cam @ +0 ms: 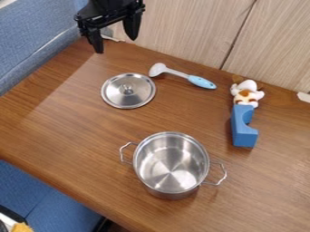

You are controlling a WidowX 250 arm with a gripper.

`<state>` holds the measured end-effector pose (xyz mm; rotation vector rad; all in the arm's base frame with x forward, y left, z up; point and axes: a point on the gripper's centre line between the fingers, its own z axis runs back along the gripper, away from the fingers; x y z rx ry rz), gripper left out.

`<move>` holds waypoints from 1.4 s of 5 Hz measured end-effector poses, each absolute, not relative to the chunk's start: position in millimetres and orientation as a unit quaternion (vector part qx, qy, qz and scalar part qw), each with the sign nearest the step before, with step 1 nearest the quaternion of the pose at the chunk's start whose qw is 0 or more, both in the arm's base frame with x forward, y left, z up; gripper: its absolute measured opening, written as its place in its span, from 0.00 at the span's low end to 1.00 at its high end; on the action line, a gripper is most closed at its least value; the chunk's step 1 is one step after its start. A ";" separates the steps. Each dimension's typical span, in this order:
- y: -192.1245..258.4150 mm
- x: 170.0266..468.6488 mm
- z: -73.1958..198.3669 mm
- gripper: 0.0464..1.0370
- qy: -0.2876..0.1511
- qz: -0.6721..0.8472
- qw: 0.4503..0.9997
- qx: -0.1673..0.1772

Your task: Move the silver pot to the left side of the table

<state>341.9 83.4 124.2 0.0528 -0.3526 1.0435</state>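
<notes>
Handles (124, 153) of the round silver metal pot (171, 165) run upper left to lower right; it stands upright, lower centre, on the brown wooden table (79, 136). Black two-finger gripper (115, 44): jaws spread, released.

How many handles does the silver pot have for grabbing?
2. One handle sticks out from the left side of the pot as the camera sees it, the other handle from its right.

Brown wooden table (66, 122): open, two-handled silver metal pot (171, 165) toward front edge; round silver lid (139, 96), blue-handled white ladle (176, 73), white-and-brown toy (246, 94), blue notched block (243, 136) nearer back edge.
</notes>
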 end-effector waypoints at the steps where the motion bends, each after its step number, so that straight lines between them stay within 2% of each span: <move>1: 82.9 340.0 114.1 0.96 -0.153 0.498 0.853 0.029; 2: 69.0 327.6 106.6 0.96 -0.139 0.491 0.860 0.032; 4: 46.3 305.6 117.9 0.96 -0.151 0.475 0.867 0.022; 5: 30.9 277.3 113.0 0.96 -0.146 0.466 0.872 0.016; 7: 7.8 228.5 82.3 0.96 -0.136 0.450 0.883 0.000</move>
